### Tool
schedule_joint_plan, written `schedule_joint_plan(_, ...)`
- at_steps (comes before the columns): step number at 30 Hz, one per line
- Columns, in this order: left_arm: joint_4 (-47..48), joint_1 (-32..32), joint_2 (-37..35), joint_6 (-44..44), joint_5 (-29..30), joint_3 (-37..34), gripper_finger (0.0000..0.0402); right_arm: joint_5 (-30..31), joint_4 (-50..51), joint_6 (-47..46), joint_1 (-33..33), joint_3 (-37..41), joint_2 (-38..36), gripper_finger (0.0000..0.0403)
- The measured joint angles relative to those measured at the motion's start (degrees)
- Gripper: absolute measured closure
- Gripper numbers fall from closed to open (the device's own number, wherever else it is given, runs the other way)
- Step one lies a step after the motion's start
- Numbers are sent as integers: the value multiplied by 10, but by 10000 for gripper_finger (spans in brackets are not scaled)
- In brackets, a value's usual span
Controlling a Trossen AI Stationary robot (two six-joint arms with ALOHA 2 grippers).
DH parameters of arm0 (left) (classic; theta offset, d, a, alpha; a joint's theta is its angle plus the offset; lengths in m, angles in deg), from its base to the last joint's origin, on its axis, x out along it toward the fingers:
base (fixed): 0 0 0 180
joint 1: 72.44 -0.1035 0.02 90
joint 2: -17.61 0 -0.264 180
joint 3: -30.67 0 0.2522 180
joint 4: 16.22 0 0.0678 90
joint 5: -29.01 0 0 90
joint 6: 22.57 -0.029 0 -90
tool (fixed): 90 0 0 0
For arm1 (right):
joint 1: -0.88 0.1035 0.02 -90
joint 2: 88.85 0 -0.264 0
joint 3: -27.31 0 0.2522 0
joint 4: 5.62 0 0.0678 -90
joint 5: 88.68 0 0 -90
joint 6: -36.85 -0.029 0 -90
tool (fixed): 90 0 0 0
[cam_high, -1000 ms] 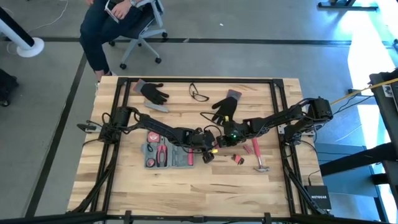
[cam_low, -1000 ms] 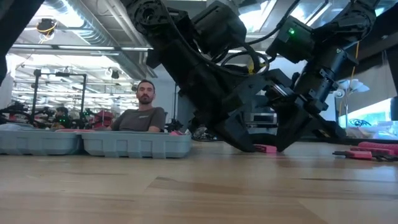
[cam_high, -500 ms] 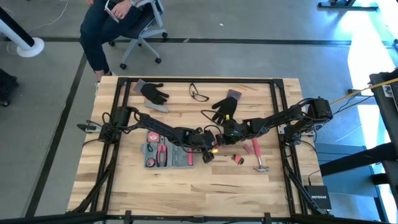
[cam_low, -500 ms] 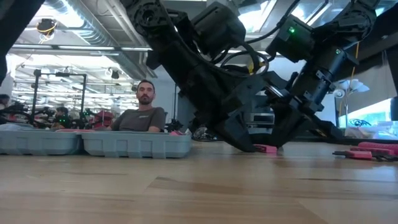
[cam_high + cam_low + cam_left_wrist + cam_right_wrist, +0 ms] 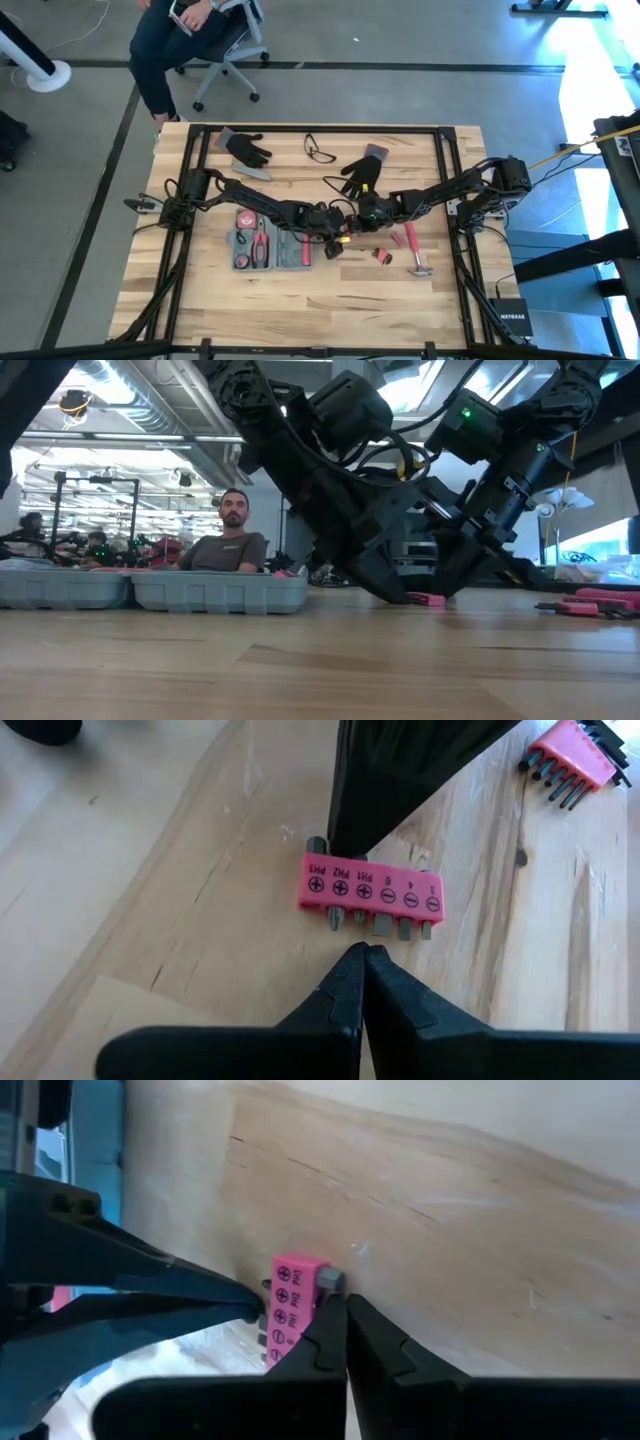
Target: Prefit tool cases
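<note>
Dark jointed arms [image 5: 260,205], black cables, green light [image 5: 465,410]

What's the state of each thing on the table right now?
tool case: open, flat, pliers inside
bit holder: flat on table, between both pincer tips
left pincer: shut, at the bits' side
right pincer: shut, at opposite side
hammer: lying loose
gloves: lying flat

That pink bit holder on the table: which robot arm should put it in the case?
Probably the left. Both shut tools, left tool and right tool, touch the pink bit holder from opposite sides, but the left arm reaches over the tool case, so its trip is shorter.
</note>
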Motion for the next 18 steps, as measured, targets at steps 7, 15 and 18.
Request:
schedule_joint_plan(7, -5, 8, 0, -4, 7, -5, 401, -5, -13, -11, 0, 1, 2, 403)
schedule_joint_plan(15, -25, -10, -1, 2, -14, -21, 401, -12, -24, -20, 0, 0, 4, 403)
schedule_joint_plan(18, -31, -12, -1, 3, -17, -23, 401, -14, -35, -29, 0, 0, 4, 403)
